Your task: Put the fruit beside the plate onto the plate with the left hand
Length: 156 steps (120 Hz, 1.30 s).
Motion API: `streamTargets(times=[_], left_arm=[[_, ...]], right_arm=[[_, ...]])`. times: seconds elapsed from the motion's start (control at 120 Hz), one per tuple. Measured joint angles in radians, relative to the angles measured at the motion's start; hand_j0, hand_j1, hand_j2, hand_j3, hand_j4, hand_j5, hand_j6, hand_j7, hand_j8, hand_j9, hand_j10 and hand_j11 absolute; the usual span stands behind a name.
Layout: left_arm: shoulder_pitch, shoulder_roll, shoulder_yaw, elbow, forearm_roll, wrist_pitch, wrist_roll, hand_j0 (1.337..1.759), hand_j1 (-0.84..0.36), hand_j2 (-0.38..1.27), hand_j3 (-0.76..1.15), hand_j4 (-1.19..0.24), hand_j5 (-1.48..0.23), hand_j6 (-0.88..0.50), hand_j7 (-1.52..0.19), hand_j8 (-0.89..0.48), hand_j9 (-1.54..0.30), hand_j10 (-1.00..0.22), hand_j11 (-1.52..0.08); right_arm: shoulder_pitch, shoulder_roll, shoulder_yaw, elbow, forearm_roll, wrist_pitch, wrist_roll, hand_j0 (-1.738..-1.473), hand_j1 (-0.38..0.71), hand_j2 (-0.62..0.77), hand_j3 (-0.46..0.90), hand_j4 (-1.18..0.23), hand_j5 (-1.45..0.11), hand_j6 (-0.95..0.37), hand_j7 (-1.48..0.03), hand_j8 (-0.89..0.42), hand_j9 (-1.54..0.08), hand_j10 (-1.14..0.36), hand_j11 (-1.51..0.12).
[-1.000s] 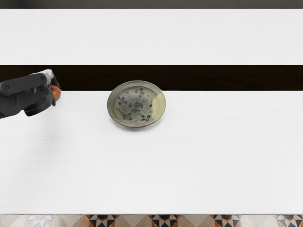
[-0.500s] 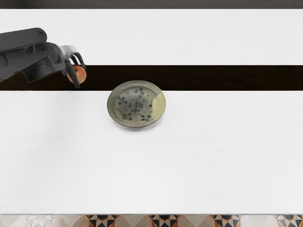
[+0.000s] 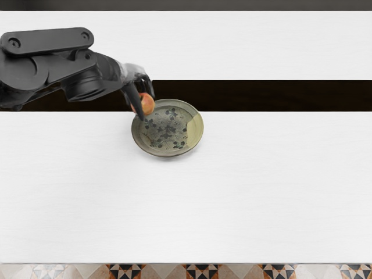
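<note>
While gripping the round orange-red fruit (image 3: 147, 104) in curled fingers, left hand (image 3: 137, 93) hangs over the floral plate (image 3: 196, 124), far-left rim.

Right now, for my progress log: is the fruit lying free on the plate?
No, the left hand grips the fruit at the upper-left rim of the plate.

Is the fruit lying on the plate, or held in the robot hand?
Held: the left robot hand grips the fruit at the left rim of the plate.
</note>
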Motion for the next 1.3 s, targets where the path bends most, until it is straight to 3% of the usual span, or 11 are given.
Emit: streamTargets(times=[0.083, 0.15, 0.267, 0.342, 0.558, 0.775, 0.925, 1.1, 1.192, 1.3], left_arm=[[0.002, -0.027, 0.001, -0.001, -0.001, 0.006, 0.000, 1.653, -0.20, 0.30, 0.00, -0.58, -1.21, -0.33, -1.16, -0.39, -1.15, -0.87, -1.14], [0.003, -0.046, 0.001, -0.001, -0.007, 0.008, 0.000, 1.653, -0.26, 0.48, 0.00, -0.60, -1.20, -0.35, -1.16, -0.37, -1.15, -0.87, -1.14], [0.005, -0.049, 0.002, 0.002, -0.014, 0.009, 0.000, 1.654, -0.35, 0.63, 0.00, -0.66, -1.20, -0.34, -1.16, -0.37, -1.14, -0.86, -1.14], [0.006, -0.049, 0.000, 0.003, -0.025, 0.012, 0.000, 1.655, -0.34, 0.56, 0.00, -0.66, -1.11, -0.38, -1.07, -0.38, -1.06, -0.80, -1.05], [0.006, -0.049, -0.007, 0.009, -0.044, 0.033, 0.000, 1.657, -0.12, 0.24, 0.00, -0.43, -0.64, -0.33, -0.63, -0.33, -0.62, -0.48, -0.62], [0.022, -0.036, -0.045, 0.015, -0.078, 0.035, 0.000, 1.658, -0.01, 0.12, 0.00, -0.31, -0.44, -0.28, -0.43, -0.28, -0.43, -0.33, -0.43], [0.069, 0.159, -0.178, 0.004, -0.167, -0.050, 0.000, 1.658, 0.02, 0.08, 0.00, -0.28, -0.38, -0.27, -0.38, -0.27, -0.38, -0.29, -0.38], [0.230, 0.397, -0.419, -0.001, -0.269, -0.320, 0.000, 1.658, 0.03, 0.06, 0.00, -0.26, -0.35, -0.26, -0.35, -0.26, -0.35, -0.27, -0.35], [0.250, 0.489, -0.476, -0.002, -0.344, -0.469, 0.000, 1.658, 0.04, 0.06, 0.00, -0.26, -0.34, -0.26, -0.34, -0.26, -0.34, -0.26, -0.34], [0.297, 0.579, -0.509, -0.003, -0.397, -0.546, 0.000, 1.658, 0.04, 0.06, 0.00, -0.26, -0.34, -0.25, -0.34, -0.25, -0.34, -0.26, -0.34]], right_arm=[[0.000, 0.000, 0.000, 0.000, 0.000, 0.000, 0.000, -1.658, -0.31, -0.01, 0.00, -0.04, -0.05, -0.04, -0.05, -0.04, -0.05, -0.03, -0.05], [0.000, 0.000, 0.000, 0.000, 0.000, 0.000, 0.000, -1.658, -0.31, -0.01, 0.00, -0.04, -0.05, -0.04, -0.05, -0.04, -0.05, -0.03, -0.05], [0.000, 0.000, 0.000, 0.000, 0.000, 0.000, 0.000, -1.658, -0.31, -0.01, 0.00, -0.04, -0.05, -0.04, -0.05, -0.04, -0.05, -0.03, -0.05], [0.000, 0.000, 0.000, 0.000, 0.000, 0.000, 0.000, -1.658, -0.31, -0.01, 0.00, -0.04, -0.05, -0.04, -0.05, -0.04, -0.05, -0.03, -0.05], [0.000, 0.000, 0.000, 0.000, 0.000, 0.000, 0.000, -1.658, -0.31, -0.01, 0.00, -0.04, -0.05, -0.04, -0.05, -0.04, -0.05, -0.03, -0.05], [0.000, 0.000, 0.000, 0.000, 0.000, 0.000, 0.000, -1.658, -0.31, -0.01, 0.00, -0.03, -0.05, -0.04, -0.05, -0.03, -0.05, -0.03, -0.05], [0.000, 0.000, 0.000, 0.000, 0.000, 0.000, 0.000, -1.658, -0.31, -0.01, 0.00, -0.03, -0.05, -0.04, -0.05, -0.03, -0.05, -0.03, -0.05], [0.000, 0.000, 0.001, 0.000, 0.000, 0.000, 0.000, -1.658, -0.31, -0.01, 0.00, -0.04, -0.05, -0.04, -0.05, -0.04, -0.05, -0.03, -0.05], [0.000, 0.000, 0.002, 0.000, 0.001, 0.000, 0.000, -1.658, -0.31, -0.01, 0.00, -0.04, -0.05, -0.04, -0.05, -0.04, -0.05, -0.04, -0.05], [0.000, 0.000, 0.004, 0.000, 0.001, 0.000, 0.000, -1.658, -0.31, -0.01, 0.00, -0.04, -0.05, -0.04, -0.05, -0.04, -0.05, -0.04, -0.05]])
